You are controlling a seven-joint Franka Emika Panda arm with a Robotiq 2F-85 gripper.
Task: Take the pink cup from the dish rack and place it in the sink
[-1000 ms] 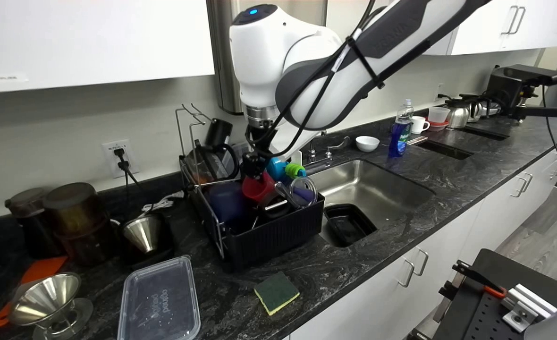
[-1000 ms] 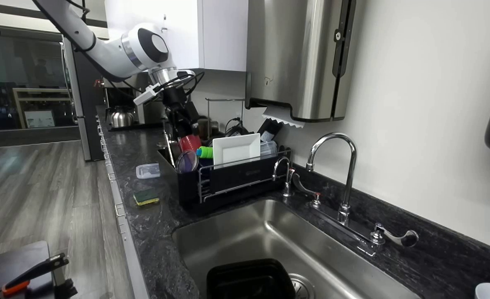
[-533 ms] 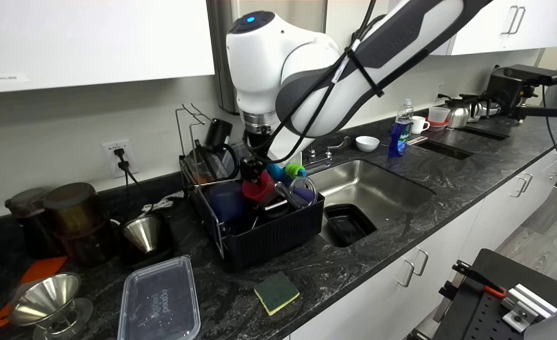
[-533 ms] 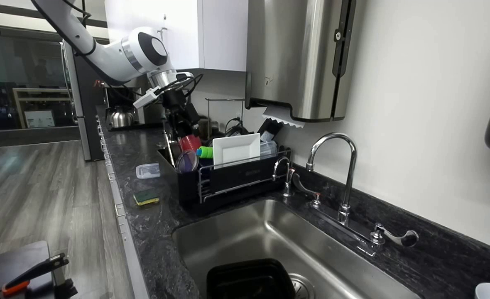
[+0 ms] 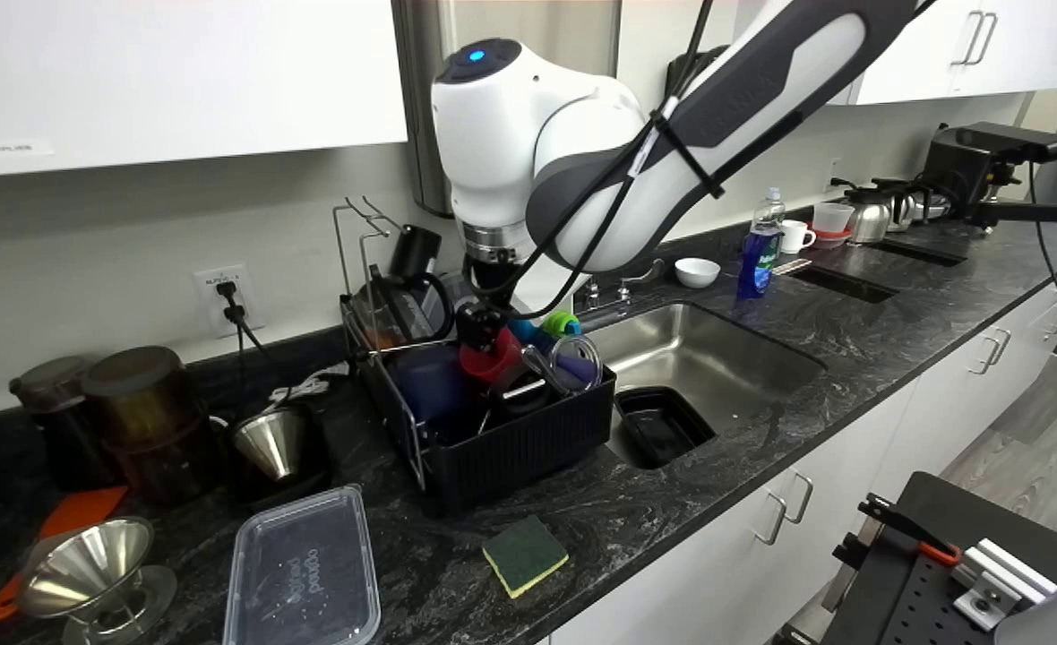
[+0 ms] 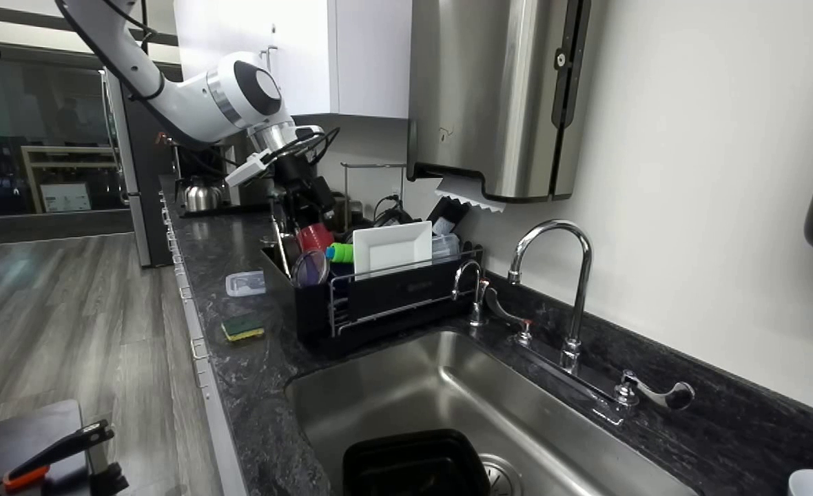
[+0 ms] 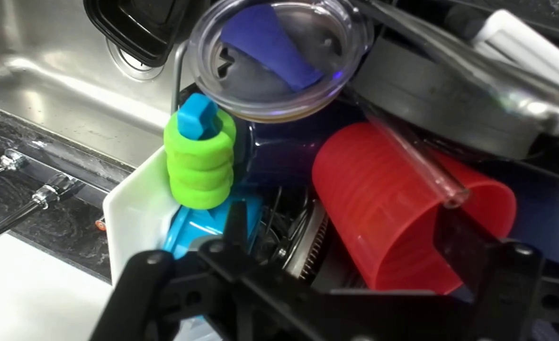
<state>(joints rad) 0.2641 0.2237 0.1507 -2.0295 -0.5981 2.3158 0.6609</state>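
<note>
While the red cup (image 7: 362,199), with ridges round its side, sits tilted in the dish rack (image 5: 519,459), the hand (image 7: 343,210) is spread wide, gripping nothing.

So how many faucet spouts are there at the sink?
2 in an exterior view: a tall spout on the wall side of the sink, a small spout nearer the dish rack.

Red cup (image 7: 355,203), black rack (image 5: 528,461), grey-veined dark counter (image 5: 434,573)
</note>
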